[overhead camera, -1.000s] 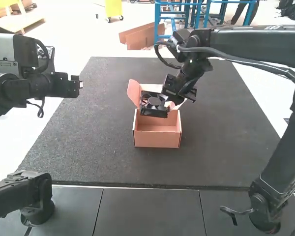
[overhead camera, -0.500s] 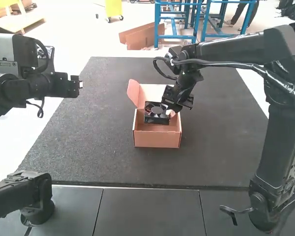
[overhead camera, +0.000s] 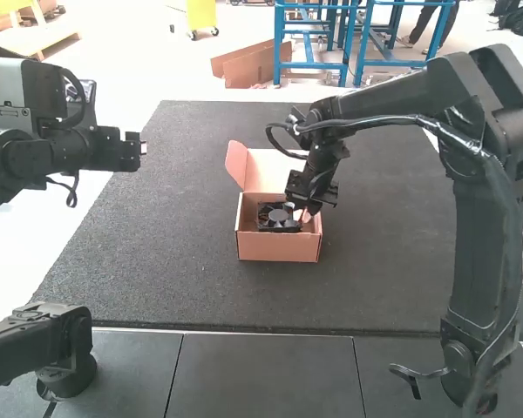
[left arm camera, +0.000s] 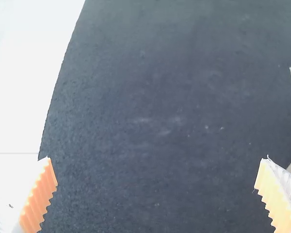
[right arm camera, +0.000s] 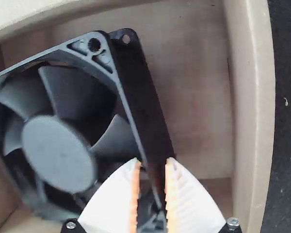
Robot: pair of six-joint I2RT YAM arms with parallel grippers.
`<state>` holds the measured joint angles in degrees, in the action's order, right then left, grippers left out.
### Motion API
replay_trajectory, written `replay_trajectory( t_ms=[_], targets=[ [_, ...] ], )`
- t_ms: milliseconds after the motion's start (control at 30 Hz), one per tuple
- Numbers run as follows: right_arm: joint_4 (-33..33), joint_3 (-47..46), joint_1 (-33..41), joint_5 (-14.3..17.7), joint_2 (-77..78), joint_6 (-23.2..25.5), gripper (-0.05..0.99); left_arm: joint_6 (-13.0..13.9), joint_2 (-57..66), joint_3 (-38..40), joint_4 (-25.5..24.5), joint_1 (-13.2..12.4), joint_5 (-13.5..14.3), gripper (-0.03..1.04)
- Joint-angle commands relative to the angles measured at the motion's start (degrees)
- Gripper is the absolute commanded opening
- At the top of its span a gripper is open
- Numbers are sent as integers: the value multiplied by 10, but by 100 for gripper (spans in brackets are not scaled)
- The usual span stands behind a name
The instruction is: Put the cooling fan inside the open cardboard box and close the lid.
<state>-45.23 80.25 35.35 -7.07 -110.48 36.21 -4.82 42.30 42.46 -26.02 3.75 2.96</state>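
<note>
Cooling fan (overhead camera: 279, 216): black with a square frame, inside the open cardboard box (overhead camera: 279, 246). It is tilted, with its blade face showing. It may be resting on the box floor, but the contact is hidden.
Right pincer (overhead camera: 303, 207): reaches down into the box from above. Its white ribbed fingers with orange pads are opening around the edge of the fan's frame.
Box walls: in the right wrist view they stand close around the fan (right arm camera: 63, 145) and the pincer (right arm camera: 152, 162).
Lid (overhead camera: 244, 165): a tan flap standing upright along the box's far side, leaving the top open.
In the way: the right arm's wrist hangs over the box's far right rim, across the opening.
Left pincer (overhead camera: 139, 148): well apart from the box, above the left edge of the mat (overhead camera: 157, 226). Its fingers are spread wide and hold nothing.
Mat: dark and rough, lying on the counter (overhead camera: 261, 374) under the box.
</note>
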Motion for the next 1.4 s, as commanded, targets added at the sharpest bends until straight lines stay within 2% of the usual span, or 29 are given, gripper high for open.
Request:
replay_trajectory(
  t_ms=[0, 67, 133, 233, 300, 367, 400, 500, 567, 700, 767, 800, 867, 1100, 1267, 1367],
  targets=[
    [1, 6, -2, 0, 6, -9, 29, -12, -6, 43, 8, 0, -27, 97],
    [1, 16, -5, -7, 6, -9, 40, -12, -5, 48, 15, 0, -30, 97],
    [1, 32, -5, -21, 10, -14, 47, -12, -1, 48, 16, 0, -30, 97],
    [-20, 83, -6, -58, 18, -25, 58, -12, 9, 45, 13, 0, -31, 97],
    [-24, 119, -6, -73, 32, -32, 70, -12, 16, 39, 12, 0, -32, 97],
    [-25, 151, -13, -74, 47, -41, 86, -12, 24, 35, 13, 0, -36, 97],
    [-26, 161, -19, -73, 54, -46, 91, -12, 30, 34, 15, 0, -37, 97],
    [-27, 173, -41, -58, 79, -67, 91, -12, 48, 30, 24, 0, -41, 97],
    [-33, 168, -57, -35, 99, -98, 91, -12, 61, 27, 37, 1, -42, 97],
    [2, 112, -95, 14, 150, -197, 91, -12, 95, 28, 62, 15, -42, 97],
    [41, 65, -112, 36, 178, -273, 91, -12, 114, 29, 77, 26, -42, 97],
    [59, 45, -115, 49, 189, -284, 91, -12, 123, 29, 85, 31, -42, 97],
    [91, 6, -124, 63, 213, -297, 91, -14, 145, 30, 101, 44, -42, 97],
    [198, -90, -130, 62, 255, -306, 91, -24, 222, 37, 165, 94, -36, 97],
    [278, -127, -130, 62, 251, -307, 91, -31, 285, 43, 226, 111, -27, 97],
    [295, -124, -129, 61, 229, -308, 91, -31, 325, 54, 254, 113, -25, 97]
  ],
)
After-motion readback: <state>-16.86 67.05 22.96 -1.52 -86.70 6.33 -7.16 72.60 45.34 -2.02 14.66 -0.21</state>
